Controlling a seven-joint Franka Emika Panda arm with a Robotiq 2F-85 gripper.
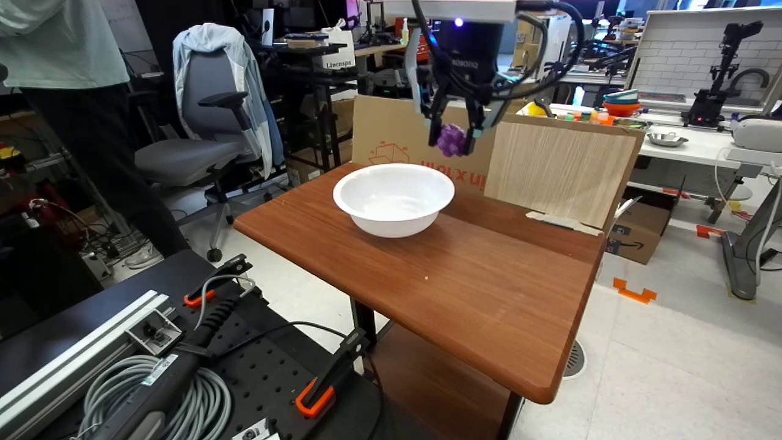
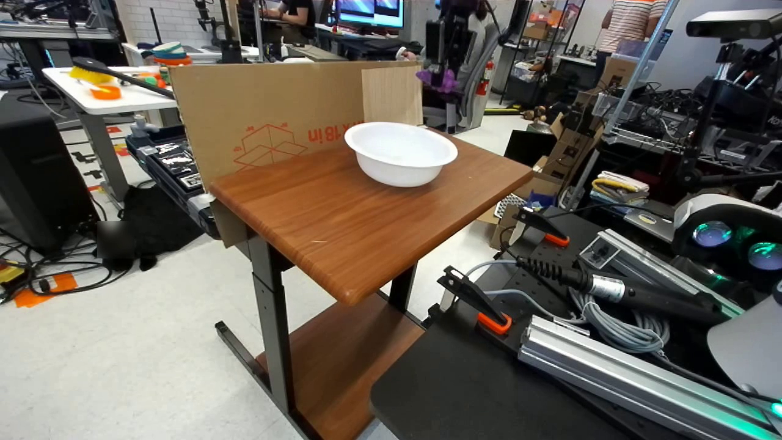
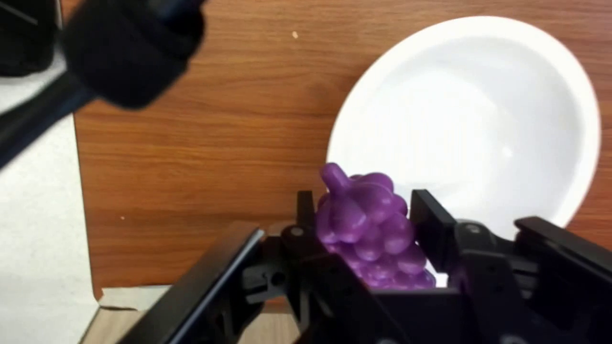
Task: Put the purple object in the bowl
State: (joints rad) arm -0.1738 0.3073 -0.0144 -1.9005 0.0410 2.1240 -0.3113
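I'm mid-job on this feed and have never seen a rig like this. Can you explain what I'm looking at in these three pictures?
You are driving a single robot arm. Its end effector is the black, claw-like part at the tip. Two pictures come from cameras standing outside the robot, each looking at the table from a different place. The wrist view comes from a camera on the arm itself, looking down past the two fingers, so they look large there. On the table sits the white bowl, upright. The purple object, shaped like a bunch of grapes, is gripped between the fingers and held in the air, not yet in the bowl.
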